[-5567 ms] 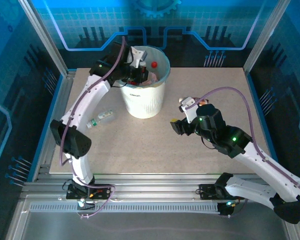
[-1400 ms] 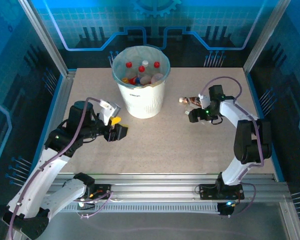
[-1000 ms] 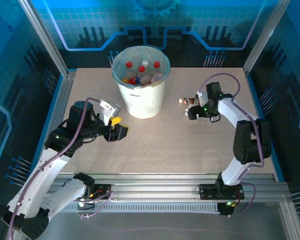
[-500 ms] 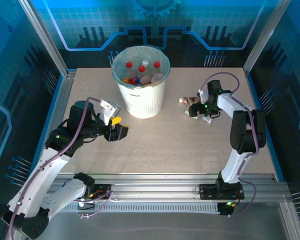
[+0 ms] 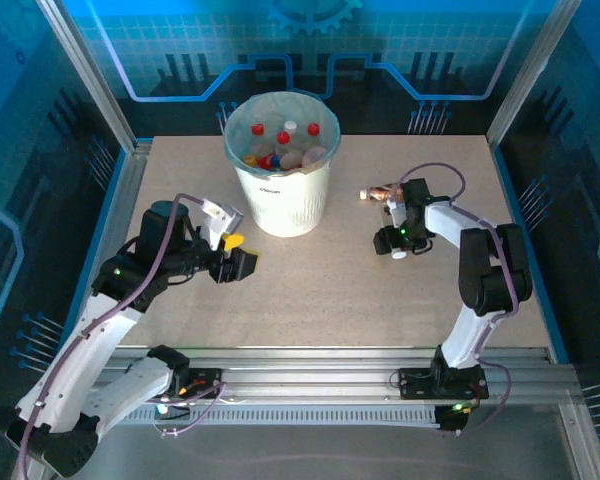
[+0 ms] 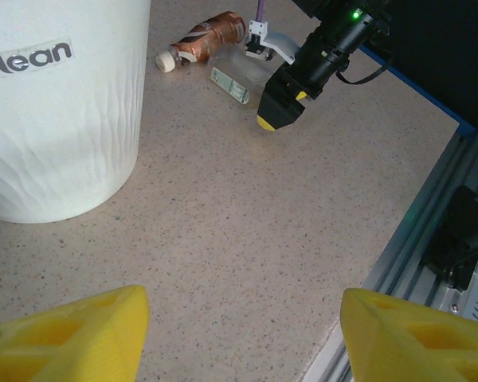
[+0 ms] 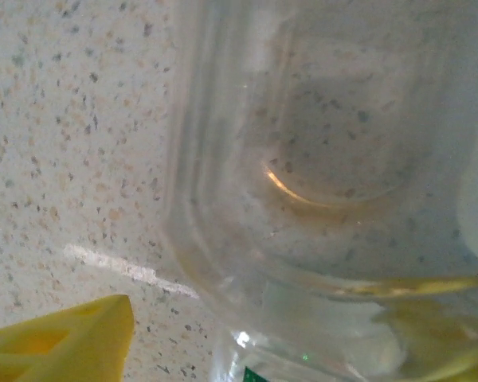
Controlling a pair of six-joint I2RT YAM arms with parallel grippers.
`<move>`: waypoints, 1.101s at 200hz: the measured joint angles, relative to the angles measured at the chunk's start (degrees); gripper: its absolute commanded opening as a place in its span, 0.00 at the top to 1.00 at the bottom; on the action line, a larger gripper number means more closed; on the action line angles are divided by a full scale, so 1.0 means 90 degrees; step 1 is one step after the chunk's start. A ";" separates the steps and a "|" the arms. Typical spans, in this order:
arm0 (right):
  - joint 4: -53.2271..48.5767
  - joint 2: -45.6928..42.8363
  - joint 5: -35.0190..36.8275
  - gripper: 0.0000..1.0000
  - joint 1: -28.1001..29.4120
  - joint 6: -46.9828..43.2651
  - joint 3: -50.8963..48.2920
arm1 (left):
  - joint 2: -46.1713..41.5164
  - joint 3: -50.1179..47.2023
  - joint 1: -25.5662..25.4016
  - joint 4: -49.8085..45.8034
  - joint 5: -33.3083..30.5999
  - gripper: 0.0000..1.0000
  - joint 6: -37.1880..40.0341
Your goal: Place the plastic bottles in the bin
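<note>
Right now the pick-up step is playing out on the right side of the table (image 5: 330, 290). The right gripper (image 5: 388, 243) is reaching down to the surface over a clear bottle (image 6: 236, 76) with a green label. That bottle is lying on its side just beside a brown bottle (image 6: 207, 36), and both are lying well apart from the bin (image 5: 280, 205). From the right wrist, the clear bottle is crowding the lens, with one yellow fingertip (image 7: 60, 342) showing at its lower left and a yellowish shape glimmering through the plastic on the other side. The jaws are seemingly straddling it, but whether they are pinching it or standing loose around it, I cannot tell. The left gripper (image 5: 238, 265) is hanging above the table, nearer than the bin and to its left, its jaws spread wide and carrying nothing. Several capped bottles (image 5: 283, 140) are sitting inside the bin, so the job is looking nearly finished. Next, the right arm is going to need a firm squeeze on the slippery round body, a clean lift without knocking the brown bottle, and a carry leftward to the left gripper, which is going to take it over for the bin.
</note>
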 measured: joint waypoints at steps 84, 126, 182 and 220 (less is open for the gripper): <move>-0.0053 -0.1909 0.0189 0.71 0.0546 0.0483 -0.0792 | 0.0005 0.0056 -0.0019 0.0333 0.0010 0.32 -0.0675; -0.0204 -0.4133 -0.0304 0.75 0.0935 0.0928 -0.1481 | 0.0104 0.0464 -0.0070 0.1003 0.0245 0.20 -0.1673; -0.0138 -0.6771 -0.1137 0.76 0.1802 0.1479 -0.1766 | 0.0850 0.0850 -0.0838 0.2467 0.0816 0.09 -0.2963; -0.0029 -0.7050 -0.1120 0.77 0.2793 0.1615 -0.1571 | 0.1418 0.1076 -0.1605 0.3033 0.0828 0.02 -0.3303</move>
